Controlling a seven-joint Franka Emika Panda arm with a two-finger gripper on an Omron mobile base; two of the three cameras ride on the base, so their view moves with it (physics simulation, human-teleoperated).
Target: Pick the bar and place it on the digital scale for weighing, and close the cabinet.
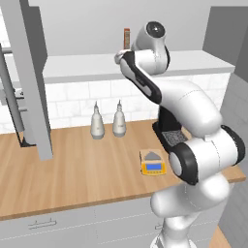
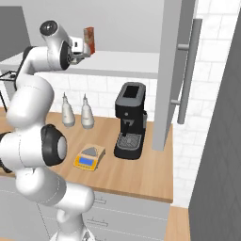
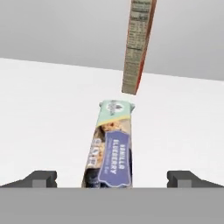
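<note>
Just behind the bar (image 3: pixel 111 146), an upright red-orange box (image 3: pixel 138 46).

Two pale bottles (image 1: pixel 107 121) stand side by side on the wooden counter (image 1: pixel 72 169) left of the black coffee machine (image 2: pixel 130 121), a tall red-orange box (image 2: pixel 89 40) upright on the white shelf (image 2: pixel 122 63) above.

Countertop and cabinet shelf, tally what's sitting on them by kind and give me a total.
Bottles: 2
Digital scale: 1
Coffee machine: 1
Bar: 1
Red-orange box: 1
Total: 6
</note>
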